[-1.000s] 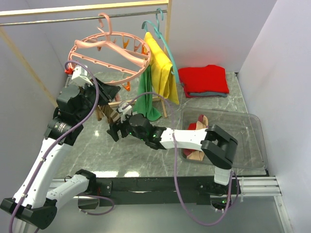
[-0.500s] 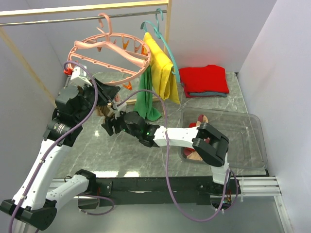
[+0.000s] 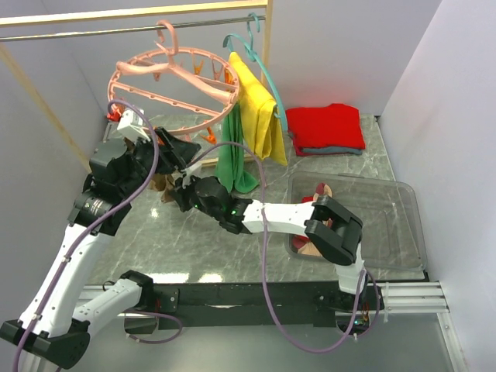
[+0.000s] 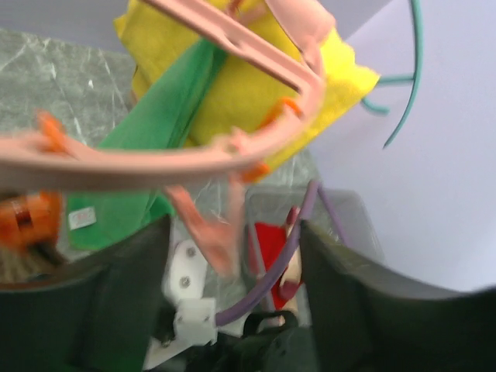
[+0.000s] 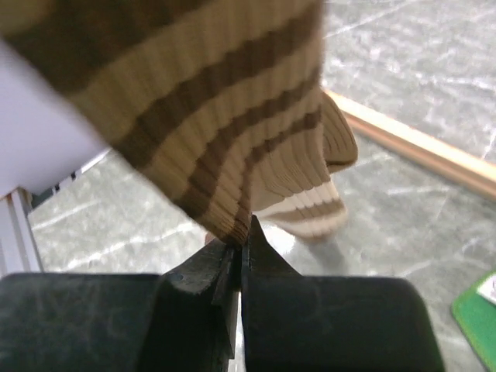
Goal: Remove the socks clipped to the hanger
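pulling a sock off its clip is the step in hand. the right gripper (image 5: 242, 252) is pinched tight on the lower edge of a brown-and-tan striped sock (image 5: 217, 139), which hangs below the near side of the hanger (image 4: 155, 159), low over the table (image 3: 194, 256). the left gripper (image 4: 232, 232) stands wide just under the pink ring, with a pink clip (image 4: 208, 229) dangling between its fingers; it grips nothing. i cannot tell whether that clip is the 1 holding this sock. next, i judge, the clip needs squeezing open or the sock drawing steadily down and away, then carrying right to the clear bin (image 3: 407, 203), where other socks (image 3: 308, 202) lie. the ring hangs from a rod (image 3: 93, 32) and would likely swing if tugged. the yellow cloth (image 3: 260, 108) and green cloth (image 3: 232, 159) on the teal hanger (image 3: 263, 66) crowd the ring's right side, and a purple cable (image 4: 271, 271) loops near the clips. the folded red garment (image 3: 325, 128) lies well apart.
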`<control>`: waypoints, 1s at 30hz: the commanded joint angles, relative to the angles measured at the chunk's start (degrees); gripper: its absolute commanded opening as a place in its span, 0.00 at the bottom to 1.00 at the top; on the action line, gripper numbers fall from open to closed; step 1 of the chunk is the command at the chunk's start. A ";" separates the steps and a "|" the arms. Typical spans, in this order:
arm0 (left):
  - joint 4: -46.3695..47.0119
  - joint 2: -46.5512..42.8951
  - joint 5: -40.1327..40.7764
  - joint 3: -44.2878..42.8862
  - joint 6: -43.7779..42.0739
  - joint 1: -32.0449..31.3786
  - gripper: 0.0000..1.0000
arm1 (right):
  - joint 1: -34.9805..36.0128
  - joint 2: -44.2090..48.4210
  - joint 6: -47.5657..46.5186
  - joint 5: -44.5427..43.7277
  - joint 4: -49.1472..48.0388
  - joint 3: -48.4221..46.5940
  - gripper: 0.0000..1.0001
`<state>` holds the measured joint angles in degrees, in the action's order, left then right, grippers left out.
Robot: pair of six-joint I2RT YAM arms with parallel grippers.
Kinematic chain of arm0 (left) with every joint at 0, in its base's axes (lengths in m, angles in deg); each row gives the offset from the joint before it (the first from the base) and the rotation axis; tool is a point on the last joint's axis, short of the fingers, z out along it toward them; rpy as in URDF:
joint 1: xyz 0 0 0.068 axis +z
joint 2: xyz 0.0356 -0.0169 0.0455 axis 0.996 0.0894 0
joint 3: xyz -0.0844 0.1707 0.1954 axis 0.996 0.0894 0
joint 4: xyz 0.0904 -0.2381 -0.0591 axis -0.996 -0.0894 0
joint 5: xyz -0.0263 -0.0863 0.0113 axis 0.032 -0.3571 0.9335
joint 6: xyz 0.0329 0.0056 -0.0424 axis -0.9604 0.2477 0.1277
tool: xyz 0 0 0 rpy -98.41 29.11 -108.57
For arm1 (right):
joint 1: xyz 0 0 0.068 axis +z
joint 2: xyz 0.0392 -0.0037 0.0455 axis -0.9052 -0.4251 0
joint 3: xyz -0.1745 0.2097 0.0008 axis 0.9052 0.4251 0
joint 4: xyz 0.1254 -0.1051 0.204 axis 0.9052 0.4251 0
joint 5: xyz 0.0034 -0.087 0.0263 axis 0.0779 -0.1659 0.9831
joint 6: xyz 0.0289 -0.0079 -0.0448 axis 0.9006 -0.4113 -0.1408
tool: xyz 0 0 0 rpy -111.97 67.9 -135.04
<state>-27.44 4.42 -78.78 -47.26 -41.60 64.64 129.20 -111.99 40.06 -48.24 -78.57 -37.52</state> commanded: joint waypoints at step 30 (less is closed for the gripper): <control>-11.22 -6.55 18.89 -1.67 -3.44 -0.16 0.68 | 0.24 22.33 2.85 8.16 13.31 12.23 0.00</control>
<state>-43.46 -3.56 -57.91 -48.48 -46.72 64.54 129.20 -94.26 43.26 -42.62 -65.59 -26.02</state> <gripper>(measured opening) 0.685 0.020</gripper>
